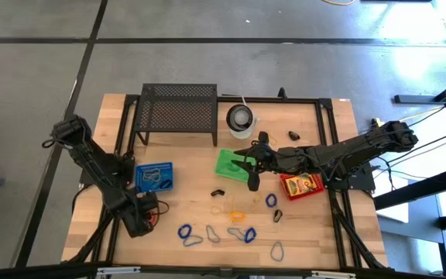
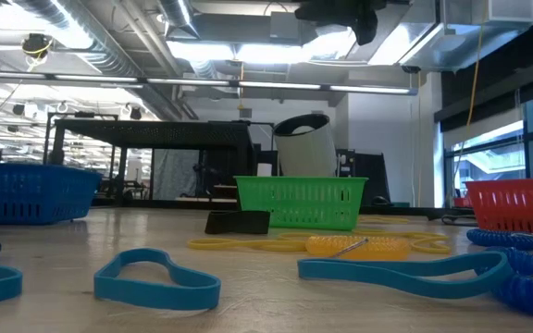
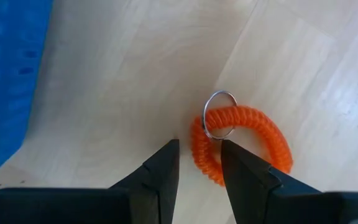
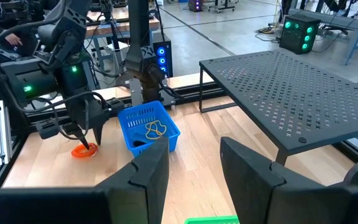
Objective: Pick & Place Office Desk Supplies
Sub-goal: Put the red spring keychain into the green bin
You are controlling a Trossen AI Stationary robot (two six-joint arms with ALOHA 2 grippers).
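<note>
High view has the left arm reaching down the table's left side, folded at the elbow, its left gripper (image 1: 149,215) pointed down at the wood just in front of the blue basket (image 1: 155,177). Its wrist view shows the two dark fingers (image 3: 160,171) parted, their tips set down over one end of an orange coil loop (image 3: 244,140) with a metal ring (the coil lies flat on the table, and nothing is clamped). The right arm stretches in from the right edge, nearly straight, with the right gripper (image 1: 252,165) hanging over the green basket (image 1: 234,165), fingers apart and empty. A red basket (image 1: 302,185) sits beneath that arm. Blue, grey and yellow loops (image 1: 239,233) lie scattered along the front of the table, with a black mesh rack (image 1: 178,110) and a white cup (image 1: 240,118) at the back
</note>
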